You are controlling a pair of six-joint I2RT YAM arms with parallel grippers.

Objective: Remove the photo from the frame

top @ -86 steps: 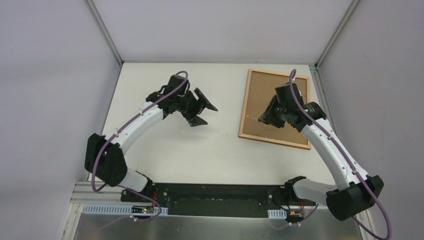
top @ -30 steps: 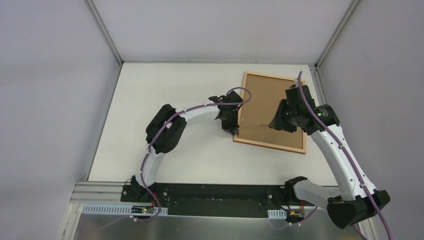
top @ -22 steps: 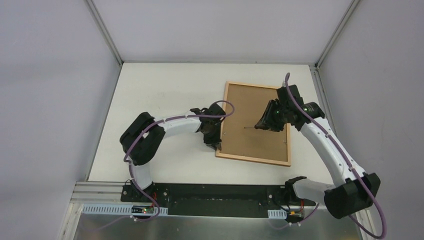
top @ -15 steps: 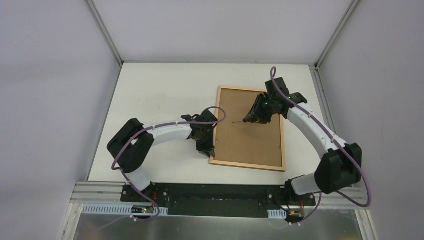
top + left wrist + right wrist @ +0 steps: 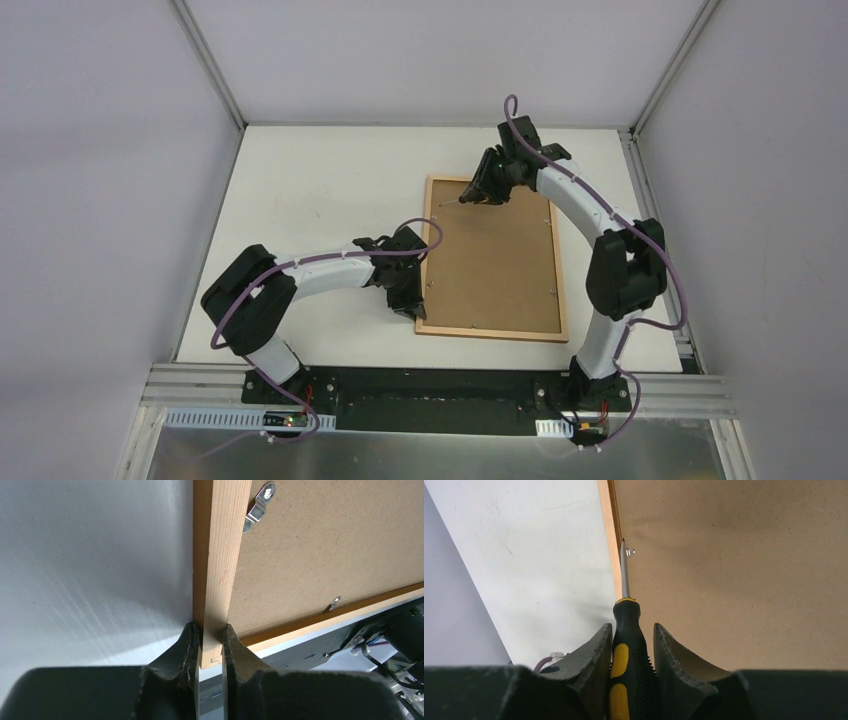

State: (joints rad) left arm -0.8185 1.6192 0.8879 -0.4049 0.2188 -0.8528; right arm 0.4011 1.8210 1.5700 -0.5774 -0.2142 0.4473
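Frame [image 5: 493, 262] flat on the white table [image 5: 320, 190], brown back up, right of centre, long sides running away from the arm bases; photo hidden beneath that back, out of sight in every view; small metal tabs [image 5: 257, 506] along the inner edge of the wooden rail, lying over the back. At the near-left corner, left gripper [image 5: 210, 641]: fingers closed tight on the left rail, one pad on the outer face beside the table, the other on the inner side over the back; grips the wood just short of the corner; arm stretched low across the table from the left. At the far-left corner, right gripper [image 5: 631, 637]: clamped on a screwdriver [image 5: 625, 630] with a black and yellow handle, handle between the two fingers, thin steel shaft [image 5: 452, 201] pointing forward; tip just beside a small tab [image 5: 629, 552] at the inner edge of the left rail; cannot tell whether tip and tab touch. From above, right arm arched over the far end of the frame, shaft angled down towards that corner, well apart from the left gripper on the same rail.
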